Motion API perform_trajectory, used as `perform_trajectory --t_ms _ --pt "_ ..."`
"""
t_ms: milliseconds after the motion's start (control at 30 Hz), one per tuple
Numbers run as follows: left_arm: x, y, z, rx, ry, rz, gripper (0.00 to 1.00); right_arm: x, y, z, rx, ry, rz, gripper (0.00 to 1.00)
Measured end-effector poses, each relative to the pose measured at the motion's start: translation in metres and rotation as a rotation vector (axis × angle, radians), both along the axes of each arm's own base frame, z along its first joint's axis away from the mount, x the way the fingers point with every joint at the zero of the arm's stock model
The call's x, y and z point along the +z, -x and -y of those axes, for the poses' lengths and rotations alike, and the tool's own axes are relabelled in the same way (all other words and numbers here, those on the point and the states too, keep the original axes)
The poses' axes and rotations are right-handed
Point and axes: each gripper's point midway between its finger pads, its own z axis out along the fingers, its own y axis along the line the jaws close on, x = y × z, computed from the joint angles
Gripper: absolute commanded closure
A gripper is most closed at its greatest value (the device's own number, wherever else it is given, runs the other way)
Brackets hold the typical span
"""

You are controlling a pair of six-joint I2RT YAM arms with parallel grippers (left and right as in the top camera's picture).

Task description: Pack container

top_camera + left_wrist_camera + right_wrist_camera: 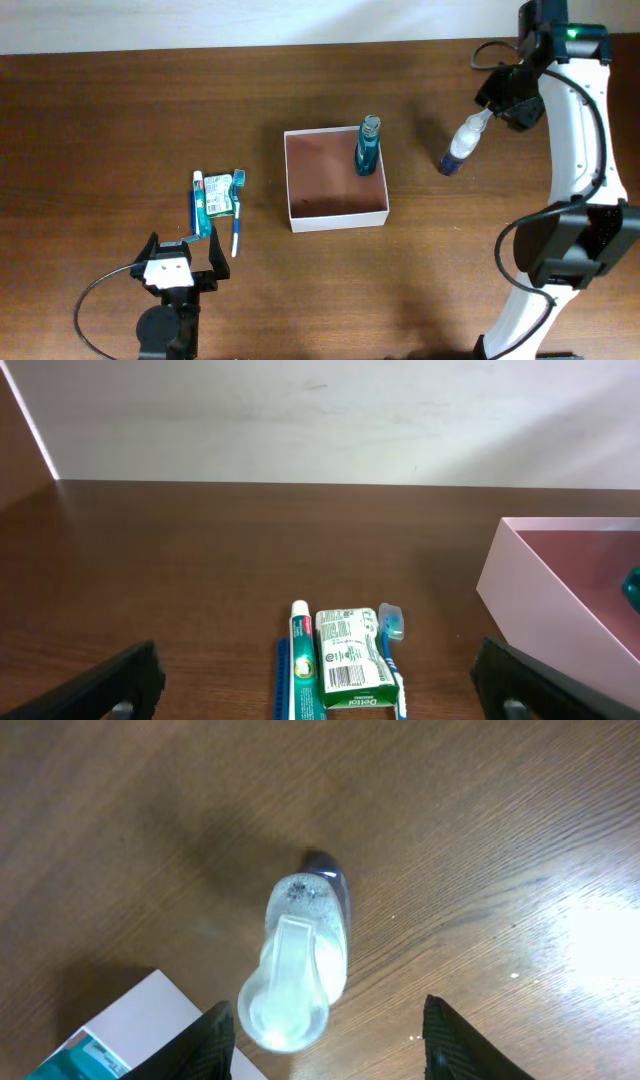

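Straddling clear bottle (300, 955): right end effector (327, 1010), jaws apart.

Dark wood-grain table (120, 120) with a faint sheen around the container (337, 218) of matt white card-like walls and dull reddish-brown floor, glossy translucent plastic for the teal bottle (368, 147) inside it and the clear bottle (462, 145) to its right, printed paper-like wrap on the green packet (221, 195) to its left.
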Motion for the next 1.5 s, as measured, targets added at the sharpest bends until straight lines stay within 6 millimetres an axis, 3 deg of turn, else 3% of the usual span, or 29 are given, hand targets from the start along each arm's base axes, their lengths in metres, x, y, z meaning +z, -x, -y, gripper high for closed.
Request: perform_trajectory --t_ms 433,733,867,1500 --pt "0.0 0.0 0.0 0.0 0.0 0.0 0.0 -0.018 -0.006 -0.014 0.003 -0.042 -0.031 0.47" --pt "0.0 0.0 0.0 0.0 0.0 0.0 0.0 -0.045 -0.009 -0.026 0.003 -0.054 -0.092 0.49" --pt "0.0 0.0 0.0 0.0 0.0 0.0 0.0 -0.046 -0.009 -0.026 -0.002 -0.055 -0.095 0.64" --pt "0.0 0.0 0.0 0.0 0.0 0.0 0.0 -0.047 0.001 -0.027 0.015 -0.056 -0.138 0.67"
